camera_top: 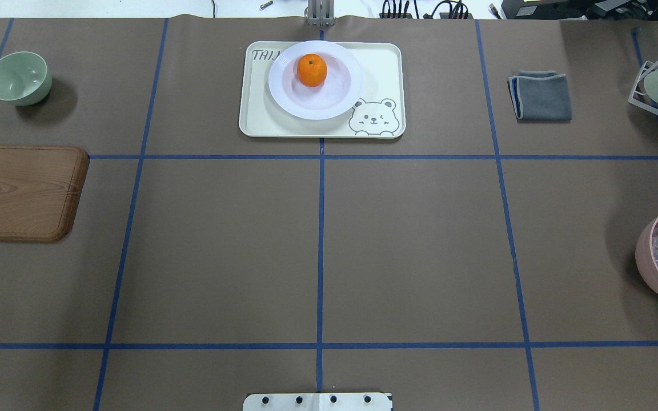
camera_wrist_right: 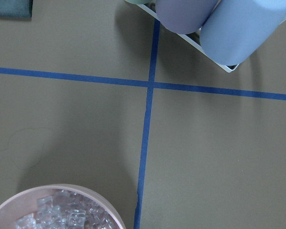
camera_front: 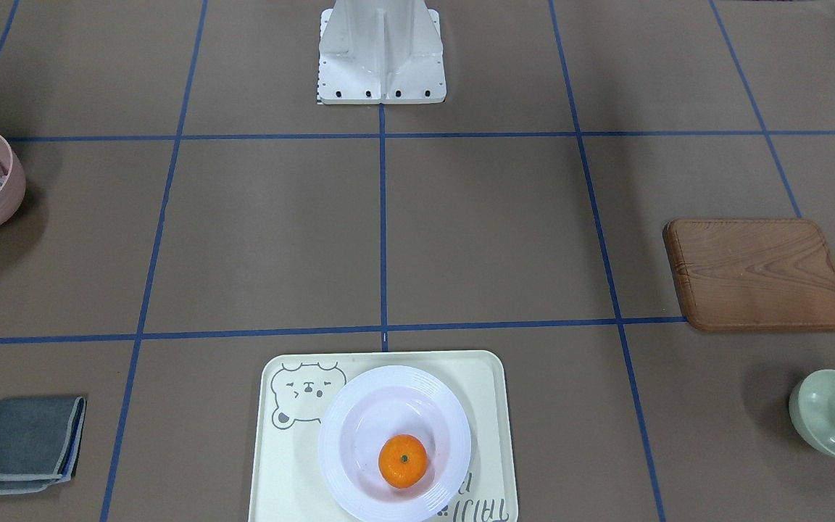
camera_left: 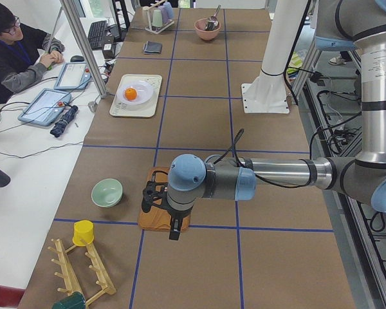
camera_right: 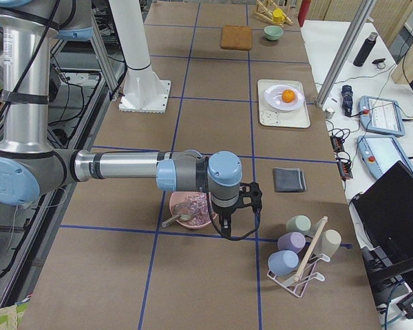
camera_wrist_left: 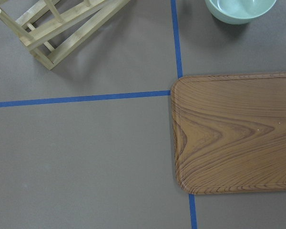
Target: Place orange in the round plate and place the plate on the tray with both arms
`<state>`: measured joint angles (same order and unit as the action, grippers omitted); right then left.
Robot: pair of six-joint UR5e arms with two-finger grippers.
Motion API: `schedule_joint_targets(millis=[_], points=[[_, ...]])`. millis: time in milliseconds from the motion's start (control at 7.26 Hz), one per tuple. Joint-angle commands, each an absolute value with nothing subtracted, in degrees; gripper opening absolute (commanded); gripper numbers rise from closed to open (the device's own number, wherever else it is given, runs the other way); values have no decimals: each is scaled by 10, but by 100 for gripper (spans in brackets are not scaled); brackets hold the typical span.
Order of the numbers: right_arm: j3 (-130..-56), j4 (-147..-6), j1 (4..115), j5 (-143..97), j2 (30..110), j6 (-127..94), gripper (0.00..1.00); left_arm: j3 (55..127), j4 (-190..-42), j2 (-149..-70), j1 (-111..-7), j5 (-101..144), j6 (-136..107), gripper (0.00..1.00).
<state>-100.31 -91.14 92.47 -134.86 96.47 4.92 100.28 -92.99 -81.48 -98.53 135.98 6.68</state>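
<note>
One orange (camera_front: 403, 460) lies in the sunken centre of the round plate (camera_front: 363, 395), at 5 o'clock of the well in the front-facing view. The plate rests on the tray (camera_front: 486, 406), which sits at 6 o'clock on the tabletop (camera_front: 490, 232); a wooden board (camera_front: 758, 275) lies at 3 o'clock. Overhead view: the tray is at 12 o'clock, and the bear drawing shows at 5 o'clock of the plate. Left side view: the left claw (camera_left: 151, 196) hangs over the wooden board, with a green bowl (camera_left: 107, 192) at its 9 o'clock; whether it is open or closed cannot be told. Right side view: the right claw (camera_right: 251, 196) hangs by a pink bowl (camera_right: 187, 213); its state cannot be told either. Left wrist view: board at 3 o'clock, green bowl at 1 o'clock. Right wrist view: pink bowl at 7 o'clock, holding clear cubes.
</note>
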Motion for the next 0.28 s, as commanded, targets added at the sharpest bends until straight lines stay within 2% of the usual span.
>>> schedule_joint_targets(millis=[0,138], points=[[-1004,-911,925,-1348,965,49,100,1003,-930,-815,-985,1360,67,100],[-1004,-911,925,-1349,965,49,100,1003,-930,-815,-986,1360,67,100]])
